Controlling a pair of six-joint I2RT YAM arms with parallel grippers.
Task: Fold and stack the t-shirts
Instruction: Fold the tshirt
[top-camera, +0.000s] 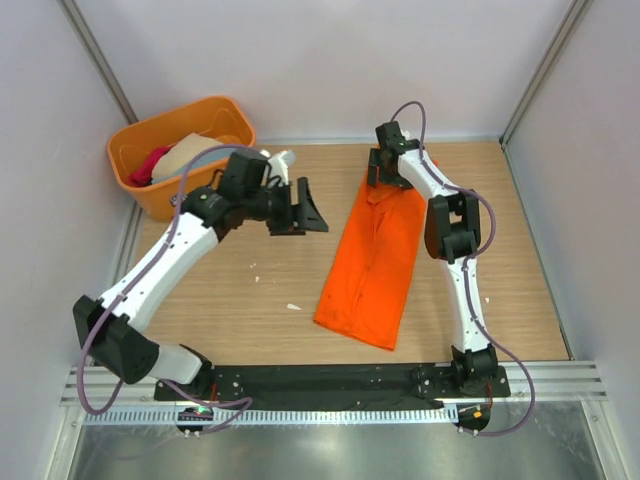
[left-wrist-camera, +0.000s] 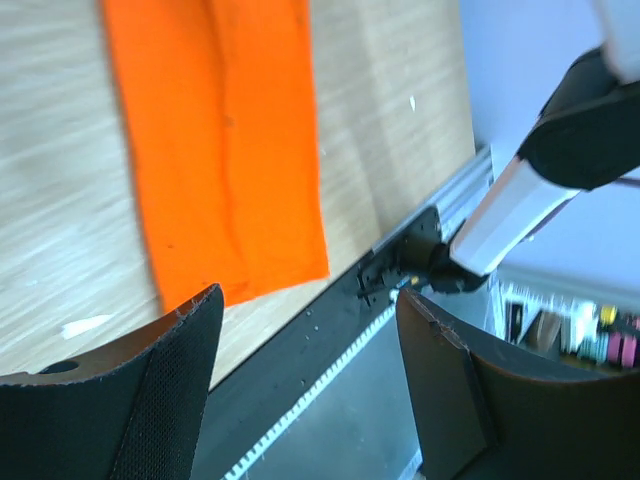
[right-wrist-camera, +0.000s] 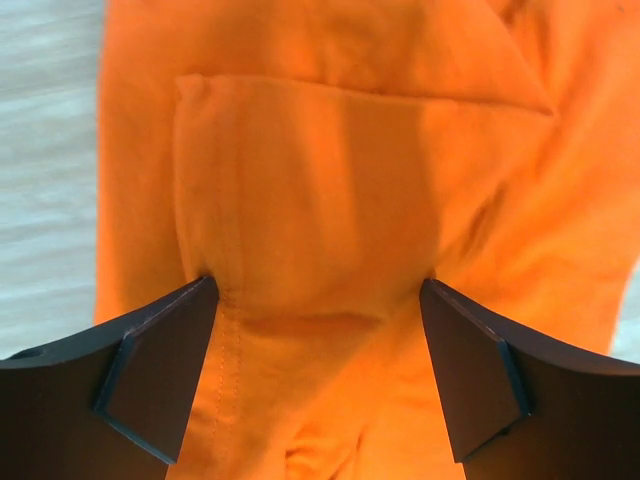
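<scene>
Right end effector (top-camera: 382, 176) hides part of orange t-shirt (top-camera: 372, 270).

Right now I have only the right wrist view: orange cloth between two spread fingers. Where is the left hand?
Observer: The left hand hangs open over the bare table, left of the orange t-shirt, holding nothing.
Operator: How does the shirt lie overall?
Observer: As one long narrow strip with its sides folded in. The right hand is at its far end.
Operator: Any other shirts around?
Observer: Yes, crimson cloth and beige cloth sit in the orange tub at the far left corner.
</scene>
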